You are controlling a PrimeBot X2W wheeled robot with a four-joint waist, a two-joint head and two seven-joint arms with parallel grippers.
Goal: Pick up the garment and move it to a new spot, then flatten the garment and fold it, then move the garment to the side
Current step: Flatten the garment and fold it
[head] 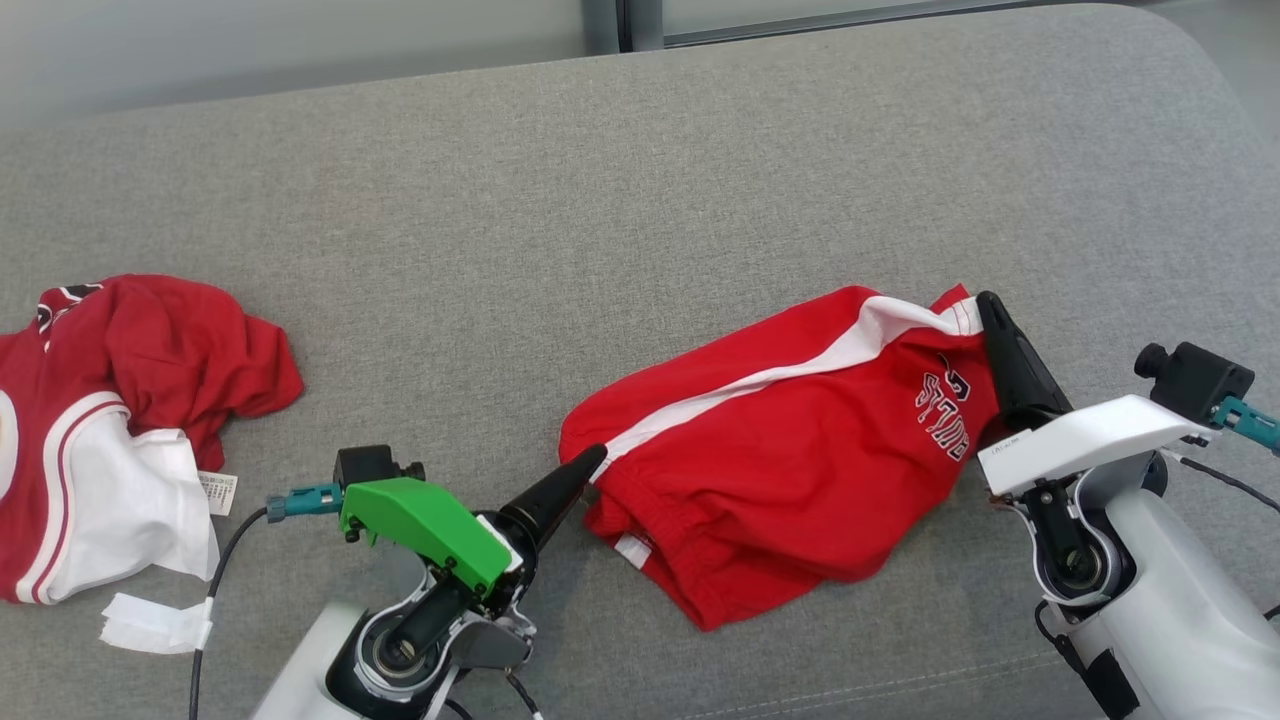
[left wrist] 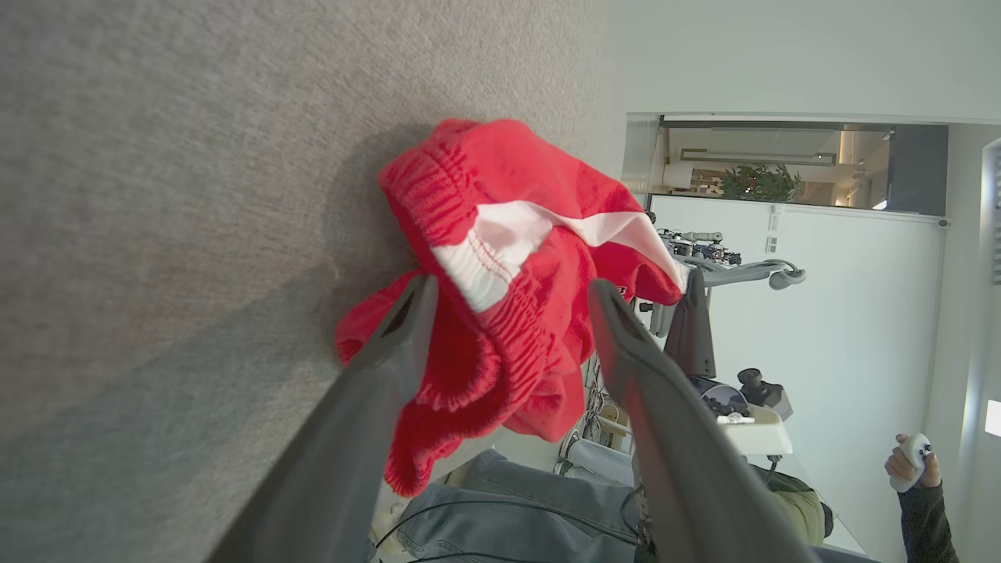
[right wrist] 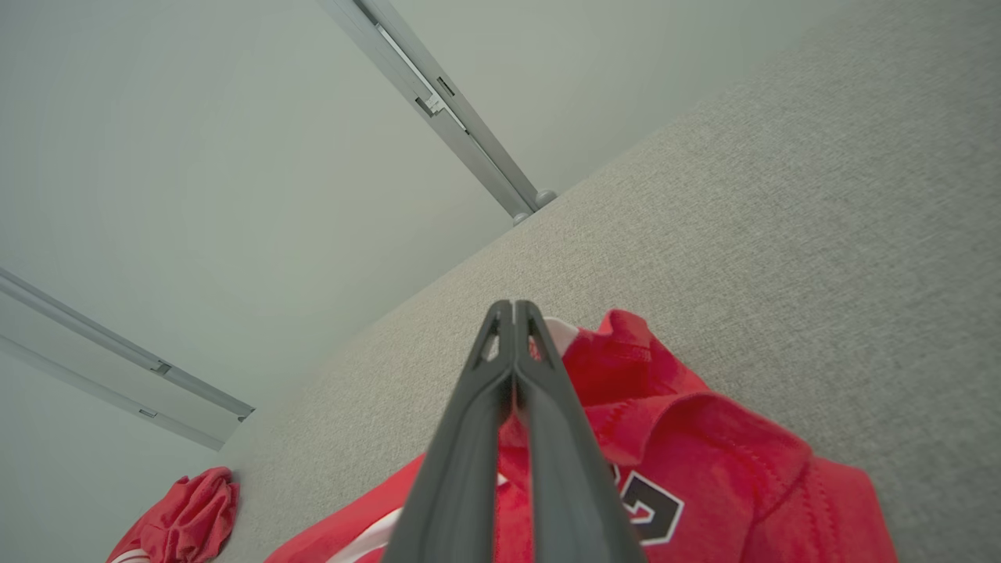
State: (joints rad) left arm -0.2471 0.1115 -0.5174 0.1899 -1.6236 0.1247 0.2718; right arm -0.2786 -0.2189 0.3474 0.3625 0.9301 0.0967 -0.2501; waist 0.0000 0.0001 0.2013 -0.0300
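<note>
The garment (head: 800, 450) is a pair of red shorts with a white side stripe and dark lettering, lying crumpled on the grey padded surface (head: 600, 180). My left gripper (head: 588, 464) is at its left end, at the elastic waistband. In the left wrist view the left gripper (left wrist: 512, 285) is open, its fingers on either side of the waistband (left wrist: 485, 266). My right gripper (head: 988, 305) is at the garment's far right corner. In the right wrist view the right gripper (right wrist: 512, 306) is shut, with red cloth (right wrist: 704, 438) pinched between its fingers and rising toward the tips.
A second red and white garment (head: 120, 420) lies bunched at the left edge, with white paper (head: 155, 620) below it. The surface's far edge meets a pale wall (head: 300, 40). A person's hand (left wrist: 911, 461) holding a controller shows beyond the near edge.
</note>
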